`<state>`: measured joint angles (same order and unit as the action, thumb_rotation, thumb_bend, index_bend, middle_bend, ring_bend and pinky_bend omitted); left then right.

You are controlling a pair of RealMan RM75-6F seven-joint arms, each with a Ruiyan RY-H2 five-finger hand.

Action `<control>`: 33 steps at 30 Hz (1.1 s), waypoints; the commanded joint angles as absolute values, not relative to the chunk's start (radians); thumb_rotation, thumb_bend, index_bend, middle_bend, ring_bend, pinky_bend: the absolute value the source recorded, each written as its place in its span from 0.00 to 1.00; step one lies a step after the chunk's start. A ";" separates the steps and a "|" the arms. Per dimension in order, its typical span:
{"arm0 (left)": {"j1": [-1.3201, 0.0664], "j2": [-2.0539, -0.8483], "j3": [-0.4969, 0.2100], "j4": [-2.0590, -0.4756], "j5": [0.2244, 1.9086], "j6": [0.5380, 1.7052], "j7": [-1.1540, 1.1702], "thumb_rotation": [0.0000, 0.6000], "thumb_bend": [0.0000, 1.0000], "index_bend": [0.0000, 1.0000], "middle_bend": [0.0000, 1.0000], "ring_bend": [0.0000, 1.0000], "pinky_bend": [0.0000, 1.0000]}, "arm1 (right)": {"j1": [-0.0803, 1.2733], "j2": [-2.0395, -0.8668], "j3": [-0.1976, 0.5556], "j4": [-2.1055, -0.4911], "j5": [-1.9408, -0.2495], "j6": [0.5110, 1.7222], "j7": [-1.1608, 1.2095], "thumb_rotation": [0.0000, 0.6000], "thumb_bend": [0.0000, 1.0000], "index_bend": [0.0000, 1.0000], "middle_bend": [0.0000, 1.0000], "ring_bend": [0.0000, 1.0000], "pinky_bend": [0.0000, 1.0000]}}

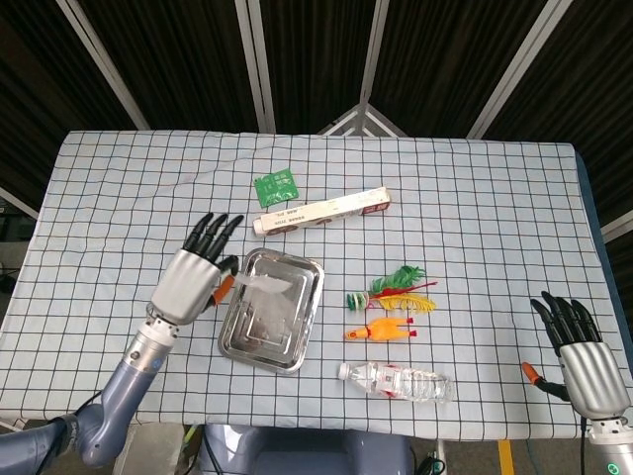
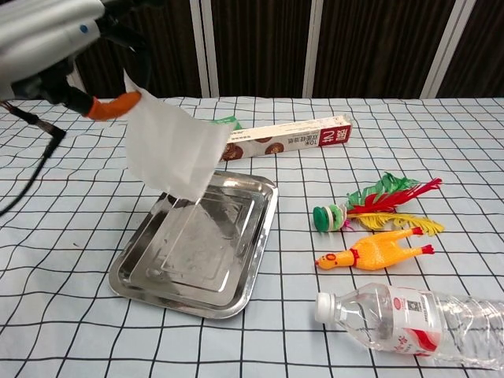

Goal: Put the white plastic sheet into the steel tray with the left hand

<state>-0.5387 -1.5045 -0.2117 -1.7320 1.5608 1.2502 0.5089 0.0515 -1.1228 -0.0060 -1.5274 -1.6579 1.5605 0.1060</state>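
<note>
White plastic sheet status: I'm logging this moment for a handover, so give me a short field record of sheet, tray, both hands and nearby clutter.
sheet: thin white plastic sheet, hanging in the air over the tray
tray: rectangular steel tray, on the checked tablecloth
left hand: left hand, pinching the sheet's upper corner
right hand: right hand, at the table's near right edge, holding nothing
clutter: yellow rubber chicken, clear plastic bottle

sheet [image 2: 175, 150] above tray [image 2: 256, 260]; bottle [image 2: 409, 316] right
</note>
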 commanded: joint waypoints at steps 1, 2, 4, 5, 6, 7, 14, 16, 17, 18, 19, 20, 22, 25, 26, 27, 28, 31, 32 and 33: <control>-0.539 -1.559 -0.136 -1.744 1.611 1.246 0.529 1.00 0.48 0.56 0.01 0.00 0.00 | 0.051 -1.123 -0.006 -1.526 -1.659 1.561 0.107 1.00 0.29 0.00 0.00 0.00 0.00; -0.534 -1.574 -0.112 -1.737 1.623 1.246 0.531 1.00 0.48 0.56 0.01 0.00 0.00 | 0.051 -1.123 -0.006 -1.526 -1.659 1.562 0.108 1.00 0.29 0.00 0.00 0.00 0.00; -0.525 -1.593 -0.075 -1.717 1.640 1.246 0.535 1.00 0.48 0.56 0.01 0.00 0.00 | 0.051 -1.122 -0.006 -1.526 -1.659 1.562 0.109 1.00 0.29 0.00 0.00 0.00 0.00; -0.522 -1.599 -0.061 -1.708 1.645 1.244 0.537 1.00 0.48 0.56 0.01 0.00 0.00 | 0.051 -1.122 -0.006 -1.526 -1.659 1.562 0.109 1.00 0.29 0.00 0.00 0.00 0.00; -0.515 -1.608 -0.042 -1.694 1.649 1.242 0.537 1.00 0.48 0.56 0.01 0.00 0.00 | 0.051 -1.122 -0.006 -1.526 -1.658 1.562 0.111 1.00 0.29 0.00 0.00 0.00 0.00; -0.512 -1.613 -0.032 -1.685 1.651 1.242 0.535 1.00 0.48 0.56 0.01 0.00 0.00 | 0.051 -1.122 -0.006 -1.526 -1.658 1.561 0.111 1.00 0.29 0.00 0.00 0.00 0.00; -0.502 -1.643 0.005 -1.589 1.647 1.223 0.502 1.00 0.48 0.55 0.01 0.00 0.00 | 0.051 -1.122 -0.008 -1.529 -1.661 1.562 0.108 1.00 0.29 0.00 0.00 0.00 0.00; -0.511 -1.643 0.002 -1.565 1.642 1.206 0.482 1.00 0.48 0.55 0.01 0.00 0.00 | 0.050 -1.122 -0.008 -1.531 -1.661 1.562 0.108 1.00 0.29 0.00 0.00 0.00 0.00; -0.515 -1.641 0.001 -1.557 1.640 1.199 0.473 1.00 0.48 0.55 0.01 0.00 0.00 | 0.050 -1.122 -0.008 -1.531 -1.660 1.562 0.108 1.00 0.29 0.00 0.00 0.00 0.00; -0.522 -1.638 -0.001 -1.545 1.639 1.189 0.462 1.00 0.48 0.55 0.01 0.00 0.00 | 0.050 -1.122 -0.008 -1.531 -1.660 1.562 0.108 1.00 0.29 0.00 0.00 0.00 0.00; -0.526 -1.635 -0.001 -1.537 1.639 1.182 0.455 1.00 0.48 0.54 0.01 0.00 0.00 | 0.050 -1.121 -0.008 -1.531 -1.659 1.561 0.108 1.00 0.29 0.00 0.00 0.00 0.00; -0.530 -1.633 -0.001 -1.529 1.641 1.177 0.446 1.00 0.48 0.54 0.01 0.00 0.00 | 0.050 -1.121 -0.008 -1.531 -1.659 1.561 0.108 1.00 0.29 0.00 0.00 0.00 0.00; -0.541 -1.623 0.001 -1.509 1.646 1.162 0.428 1.00 0.48 0.54 0.01 0.00 0.00 | 0.051 -1.121 -0.008 -1.530 -1.657 1.560 0.110 1.00 0.29 0.00 0.00 0.00 0.00; -0.565 -1.606 0.010 -1.477 1.666 1.135 0.388 1.00 0.48 0.54 0.01 0.00 0.00 | 0.051 -1.121 -0.007 -1.530 -1.658 1.559 0.111 1.00 0.29 0.00 0.00 0.00 0.00; -0.571 -1.602 0.011 -1.468 1.671 1.131 0.379 1.00 0.48 0.54 0.01 0.00 0.00 | 0.051 -1.121 -0.007 -1.530 -1.658 1.559 0.112 1.00 0.29 0.00 0.00 0.00 0.00; -0.578 -1.598 0.014 -1.458 1.678 1.124 0.363 1.00 0.48 0.54 0.01 0.00 0.00 | 0.051 -1.121 -0.008 -1.531 -1.658 1.559 0.112 1.00 0.29 0.00 0.00 0.00 0.00; -0.582 -1.595 0.016 -1.452 1.681 1.120 0.353 1.00 0.48 0.54 0.01 0.00 0.00 | 0.051 -1.121 -0.008 -1.531 -1.658 1.559 0.111 1.00 0.29 0.00 0.00 0.00 0.00; -0.594 -1.588 0.023 -1.430 1.694 1.113 0.326 1.00 0.48 0.54 0.01 0.00 0.00 | 0.051 -1.121 -0.007 -1.530 -1.657 1.558 0.111 1.00 0.29 0.00 0.00 0.00 0.00; -0.595 -1.586 0.025 -1.426 1.695 1.111 0.321 1.00 0.47 0.54 0.01 0.00 0.00 | 0.051 -1.121 -0.007 -1.530 -1.657 1.558 0.111 1.00 0.29 0.00 0.00 0.00 0.00; -0.597 -1.583 0.028 -1.421 1.697 1.109 0.316 1.00 0.46 0.53 0.01 0.00 0.00 | 0.051 -1.121 -0.007 -1.530 -1.656 1.558 0.111 1.00 0.29 0.00 0.00 0.00 0.00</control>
